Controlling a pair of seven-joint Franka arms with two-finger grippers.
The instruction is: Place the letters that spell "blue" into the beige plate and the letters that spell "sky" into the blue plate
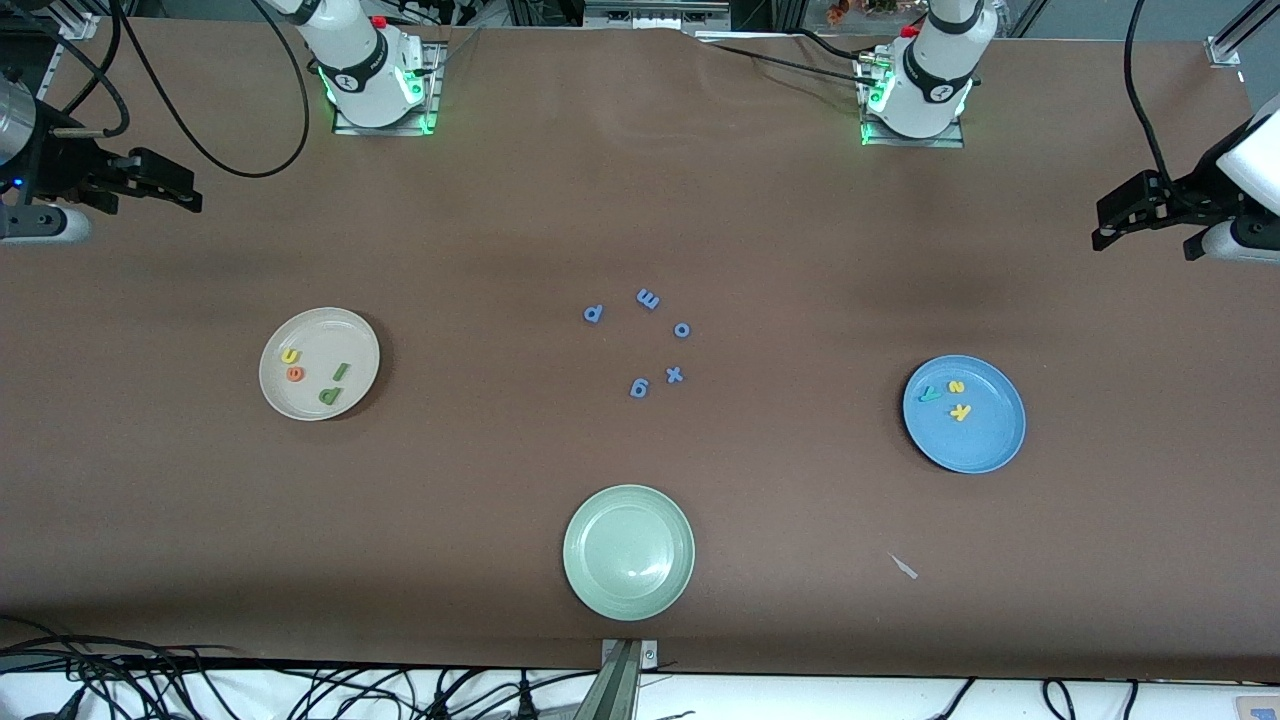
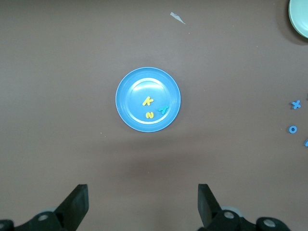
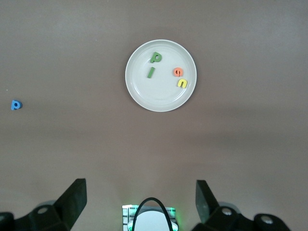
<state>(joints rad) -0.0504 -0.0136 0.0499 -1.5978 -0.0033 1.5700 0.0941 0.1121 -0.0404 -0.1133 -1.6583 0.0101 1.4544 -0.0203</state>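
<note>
Sorting looks complete: four small foam letters spelling "blue" (image 1: 315, 375) in the round cream-beige plate (image 1: 355, 335), three spelling "sky" (image 1: 948, 398) in the round mid-blue plate (image 1: 985, 445); left gripper (image 2: 143, 204) and right gripper (image 3: 140, 202) wait wide, empty, over the counter's end edges; no further pick needed.

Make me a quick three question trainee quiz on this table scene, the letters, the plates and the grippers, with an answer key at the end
1. True or false: the pale green plate holds a letter.
2. How many letters lie in the beige plate?
3. Which letters lie in the blue plate? A) p, m, o B) s, k, y C) b, l, u

Key:
1. False; nothing lies in it.
2. Four: b, l, u, e.
3. B: s, k, y. The left gripper and right gripper are open, holding nothing.
</note>
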